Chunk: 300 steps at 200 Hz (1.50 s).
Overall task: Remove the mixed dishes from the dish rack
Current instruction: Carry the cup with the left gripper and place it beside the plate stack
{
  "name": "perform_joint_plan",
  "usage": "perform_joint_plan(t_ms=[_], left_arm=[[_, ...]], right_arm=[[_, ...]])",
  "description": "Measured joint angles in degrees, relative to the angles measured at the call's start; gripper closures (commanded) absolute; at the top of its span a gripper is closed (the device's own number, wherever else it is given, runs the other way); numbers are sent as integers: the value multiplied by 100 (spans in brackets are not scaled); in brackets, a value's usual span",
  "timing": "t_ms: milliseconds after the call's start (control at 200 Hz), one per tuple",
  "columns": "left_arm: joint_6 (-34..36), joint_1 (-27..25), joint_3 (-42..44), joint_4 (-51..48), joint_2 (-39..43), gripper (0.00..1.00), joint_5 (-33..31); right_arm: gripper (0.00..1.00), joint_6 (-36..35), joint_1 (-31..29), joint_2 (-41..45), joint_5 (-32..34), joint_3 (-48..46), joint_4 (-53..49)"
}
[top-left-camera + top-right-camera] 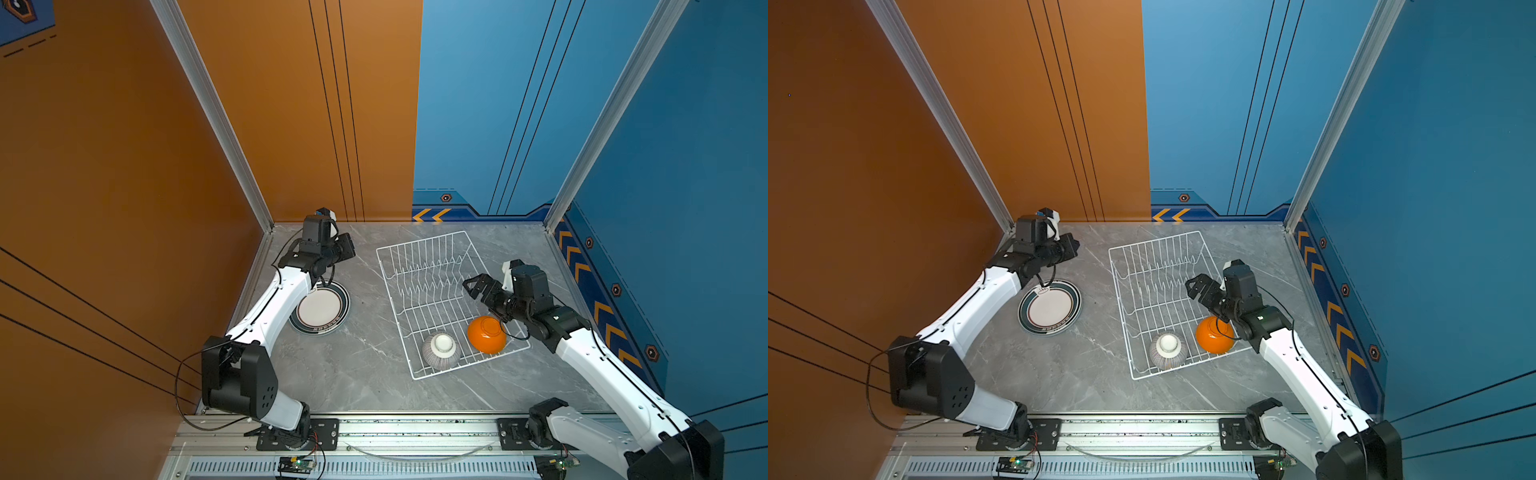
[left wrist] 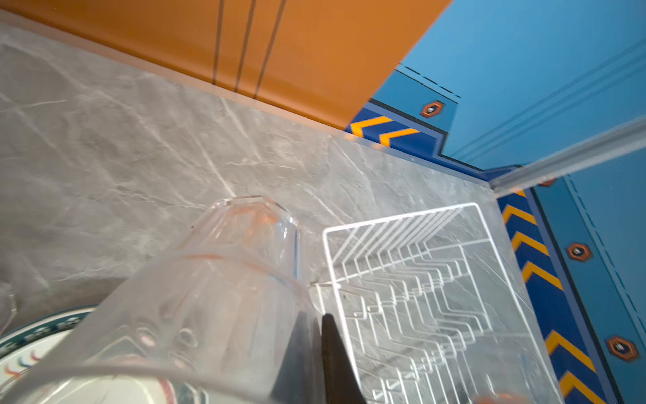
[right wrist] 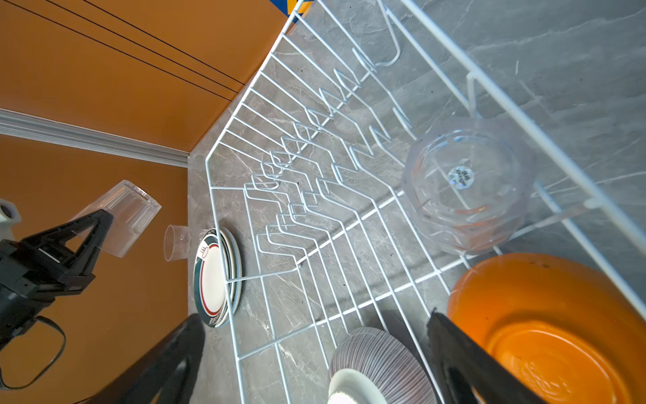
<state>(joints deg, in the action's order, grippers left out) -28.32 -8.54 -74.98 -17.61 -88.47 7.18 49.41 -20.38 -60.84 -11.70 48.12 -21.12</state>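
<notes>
Tumbler (image 2: 216,297) clamped in shut left hand (image 1: 348,246), by plates (image 1: 320,308) on table (image 1: 365,374). Right hand (image 1: 471,286) wide open, empty, over rack (image 1: 419,249). Rack tumbler (image 3: 465,185) stands base-up just ahead of it, nearer this hand; upright axis, so probably a side grab. Striped bowl (image 1: 440,351), orange bowl (image 1: 486,334) at rack's near end.

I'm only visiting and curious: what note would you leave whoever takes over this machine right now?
Left end effector: shut on a clear tumbler, held in the air near the stacked plates.
Right end effector: open, empty, over the dish rack.
Done: plates and a second tumbler on the table.
Left: set down the held tumbler; a third tumbler, orange bowl and striped bowl sit in the rack.
</notes>
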Motion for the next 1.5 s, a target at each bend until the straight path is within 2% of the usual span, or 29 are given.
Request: perform_joint_plan(t_ms=[100,225,465,666,1011,1321,1501], left_arm=[[2,258,-114,-177,-369,100,-271],[140,256,-446,-586,-785,100,-693],[844,-50,-2406,-1611,-2072,100,-1578],[1215,-168,-3491,-2374,-2907,100,-1958],[1397,-160,-3910,-3071,-3480,100,-2061],[1401,57,-4033,-3228,-3860,100,-1744],[1495,142,-4435,-3510,-4212,100,-1740]], right_arm=[[0,-227,-149,-195,170,-9,7],[0,-398,-293,-295,306,-120,72],[0,-570,-367,-286,407,-380,214],[0,-761,-367,33,579,-459,199],[0,-1110,-367,452,813,-459,-229],[0,-1215,-369,514,813,-514,-400],[0,-1215,-369,562,811,-603,-413]])
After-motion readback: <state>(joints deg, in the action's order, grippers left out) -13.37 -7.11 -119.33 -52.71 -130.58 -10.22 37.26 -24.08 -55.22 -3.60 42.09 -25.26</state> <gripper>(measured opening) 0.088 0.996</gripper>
